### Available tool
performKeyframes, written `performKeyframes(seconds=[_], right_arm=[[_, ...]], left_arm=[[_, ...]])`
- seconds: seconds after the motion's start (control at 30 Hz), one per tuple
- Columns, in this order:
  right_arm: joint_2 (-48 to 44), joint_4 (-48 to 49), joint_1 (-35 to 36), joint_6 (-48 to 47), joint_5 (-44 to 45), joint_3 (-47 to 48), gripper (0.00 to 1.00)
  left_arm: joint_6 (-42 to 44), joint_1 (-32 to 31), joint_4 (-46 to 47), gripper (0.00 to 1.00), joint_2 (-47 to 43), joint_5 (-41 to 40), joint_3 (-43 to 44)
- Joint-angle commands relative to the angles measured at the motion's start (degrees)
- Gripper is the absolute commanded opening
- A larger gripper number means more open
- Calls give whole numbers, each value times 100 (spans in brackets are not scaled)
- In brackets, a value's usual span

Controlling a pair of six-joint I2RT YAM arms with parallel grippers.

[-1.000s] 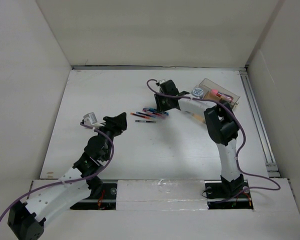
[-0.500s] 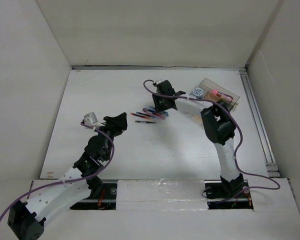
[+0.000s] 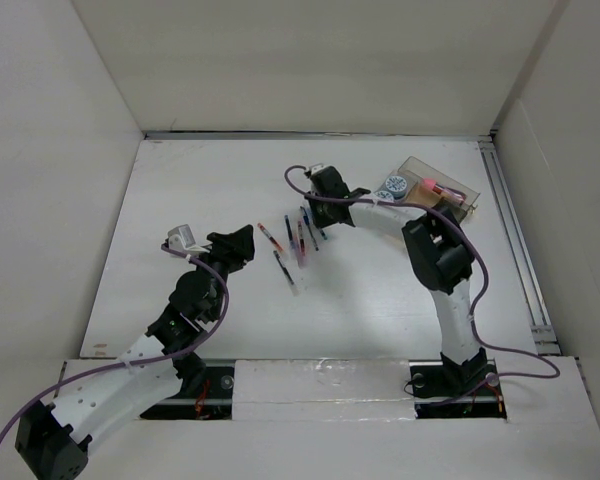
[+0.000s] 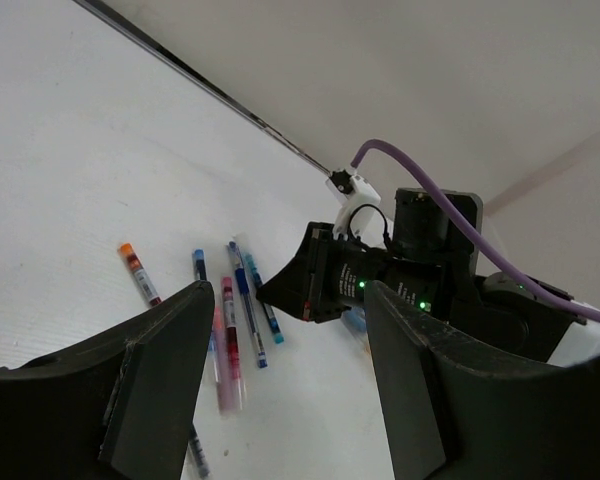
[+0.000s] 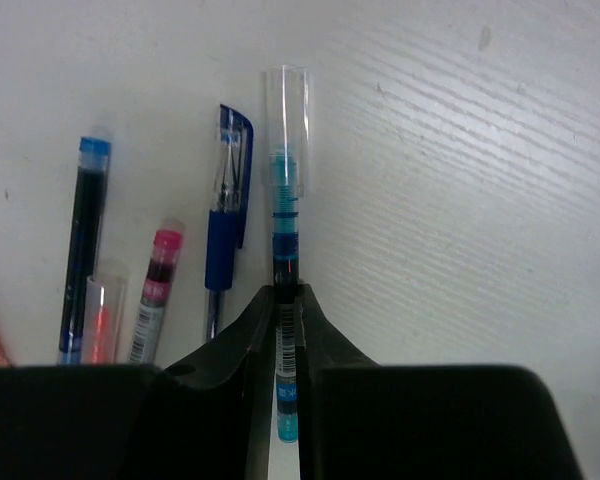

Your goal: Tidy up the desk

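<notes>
Teal pen (image 5: 283,200) sits clamped in the right pincer (image 5: 285,305). Since a second ago the other pens (image 3: 300,243) have swung and scattered toward 6 o'clock across the worktop (image 3: 380,300) beneath both arms, which likely sets tidying back. The left pincer (image 4: 285,310) gapes wide, empty.

This looks like a robotics lab test cell: a plain white bench (image 3: 380,300) boxed in by bare white panels (image 3: 310,70) on the left, far and right sides, with a metal rail (image 3: 515,240) along its right edge. Two arms (image 3: 180,310) trailing purple cables (image 3: 479,285) are bolted at the near edge. The props are staged — a few pens (image 3: 298,240) and a clear tray (image 3: 450,185).
</notes>
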Motion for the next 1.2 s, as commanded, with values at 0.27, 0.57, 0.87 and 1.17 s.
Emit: performKeyframes(seconds=[0.27, 0.57, 0.87, 1.17], right_arm=[[-1606, 1062, 37, 379, 179, -826, 0], [-3735, 2855, -1165, 2425, 1198, -3321, 0], [-4484, 2868, -2098, 3825, 1665, -4536, 0], [-4194, 2831, -2458, 4009, 1595, -4554, 2]], left_arm=[[75, 21, 222, 58, 3, 40, 188], [66, 21, 257, 59, 3, 111, 180], [58, 21, 274, 59, 47, 207, 206], [58, 21, 266, 59, 3, 164, 188]])
